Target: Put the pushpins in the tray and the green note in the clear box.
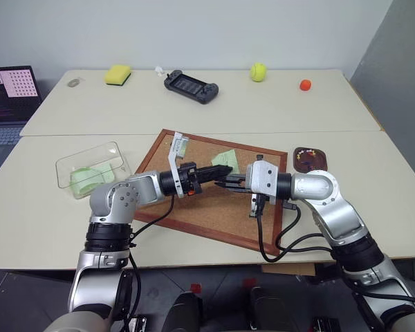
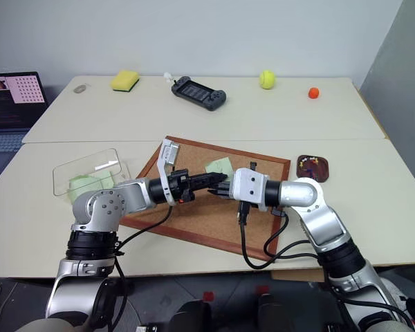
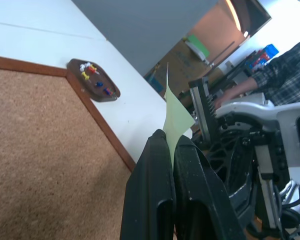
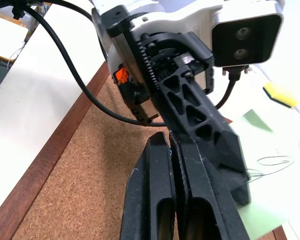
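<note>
The green note (image 3: 177, 117) is pinched between the closed fingers of the left claw (image 3: 171, 140), standing on its edge above the corkboard (image 1: 194, 207). The right claw (image 4: 172, 142) is squeezed shut too, tip to tip with the left claw, right beside the note. The tray (image 1: 310, 158) with the pushpins (image 3: 92, 75) in it sits on the bench (image 1: 373, 187) behind the right claw. The clear box (image 1: 90, 169) sits off to the left of the left claw.
</note>
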